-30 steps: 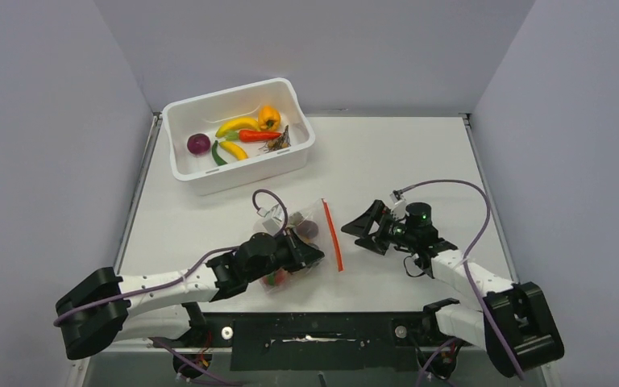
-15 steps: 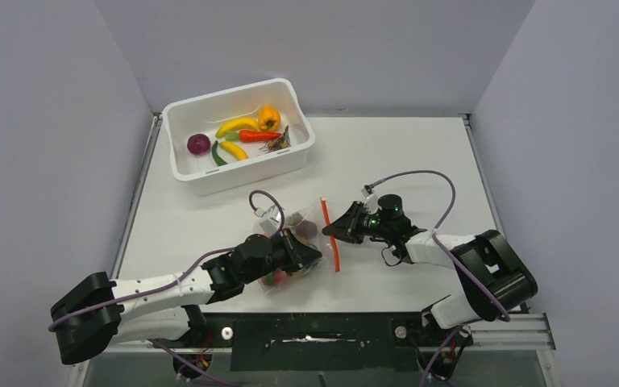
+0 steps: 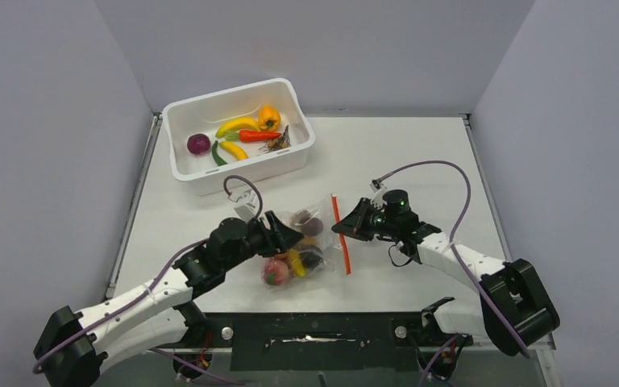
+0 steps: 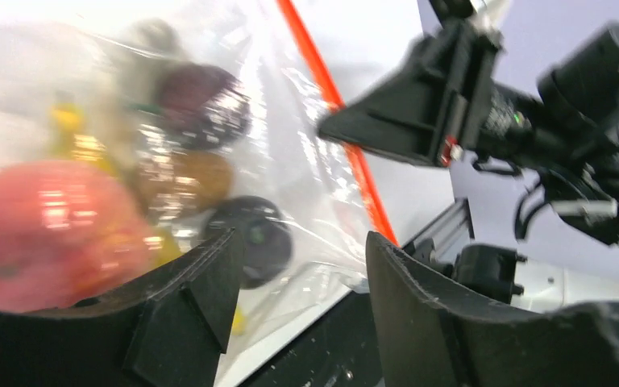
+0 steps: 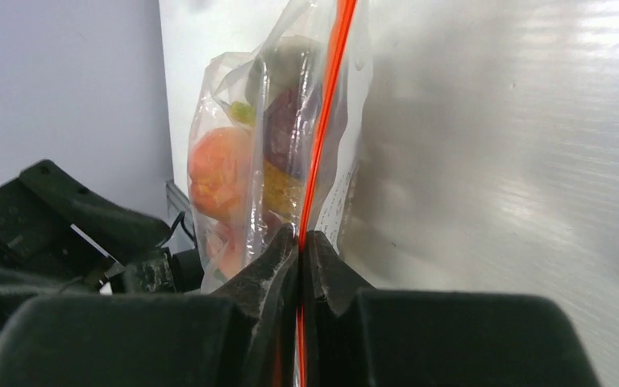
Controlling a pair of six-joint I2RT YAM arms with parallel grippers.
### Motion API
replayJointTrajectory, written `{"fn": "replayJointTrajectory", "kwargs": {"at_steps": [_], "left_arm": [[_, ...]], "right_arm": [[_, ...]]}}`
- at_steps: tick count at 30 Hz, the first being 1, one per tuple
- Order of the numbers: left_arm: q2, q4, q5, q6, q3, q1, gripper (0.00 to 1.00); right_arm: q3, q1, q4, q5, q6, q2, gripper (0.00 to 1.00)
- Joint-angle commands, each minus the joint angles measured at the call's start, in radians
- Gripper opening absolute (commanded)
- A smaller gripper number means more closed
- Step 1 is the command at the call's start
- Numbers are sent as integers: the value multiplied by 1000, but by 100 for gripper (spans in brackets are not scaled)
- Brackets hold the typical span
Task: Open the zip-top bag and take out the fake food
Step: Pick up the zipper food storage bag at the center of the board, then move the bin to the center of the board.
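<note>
The zip-top bag point(image 3: 310, 242) lies on the white table between the two arms, its red-orange zip strip point(image 3: 340, 234) on the right side. Fake food fills it: a peach point(image 3: 275, 271), dark plums point(image 3: 310, 226) and yellow pieces. My right gripper point(image 3: 341, 229) is shut on the zip strip point(image 5: 322, 105), which runs straight into the closed jaws point(image 5: 300, 238). My left gripper point(image 3: 288, 234) hangs open at the bag's left side. In the left wrist view its fingers point(image 4: 185, 298) stand apart, with the filled clear bag point(image 4: 306, 185) beyond them.
A white tub point(image 3: 238, 173) at the back left holds bananas, an orange pepper, a red chili and a purple onion. The black mounting rail point(image 3: 314, 330) runs along the table's near edge. Grey walls close in the table's sides.
The right gripper moved left to the zip strip and shut on it. The left gripper let go of the bag, opened and drew back up-left. The bag shifted slightly right.
</note>
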Motion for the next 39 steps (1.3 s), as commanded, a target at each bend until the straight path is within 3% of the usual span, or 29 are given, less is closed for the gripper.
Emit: {"fn": "replayJointTrajectory", "kwargs": {"at_steps": [1, 4, 9, 15, 25, 28, 33, 39], "left_arm": [[-76, -112, 170, 142, 93, 220, 58], [-42, -225, 268, 322, 236, 370, 65], [170, -438, 279, 604, 540, 610, 76], [460, -495, 384, 709, 770, 868, 77], [781, -483, 330, 653, 886, 936, 77], [773, -489, 376, 650, 857, 937, 77], [670, -450, 569, 581, 719, 929, 76], [498, -423, 578, 485, 503, 820, 75]], "right_arm": [[75, -5, -230, 146, -143, -122, 0], [71, -15, -292, 179, -158, -174, 0], [59, -17, -336, 181, -157, -236, 0], [63, -20, -398, 202, -153, -311, 0], [136, -24, -559, 244, -190, -418, 0], [160, -25, -617, 282, -213, -455, 0], [181, -27, -682, 351, -246, -497, 0], [205, -32, -710, 373, -304, -496, 0]]}}
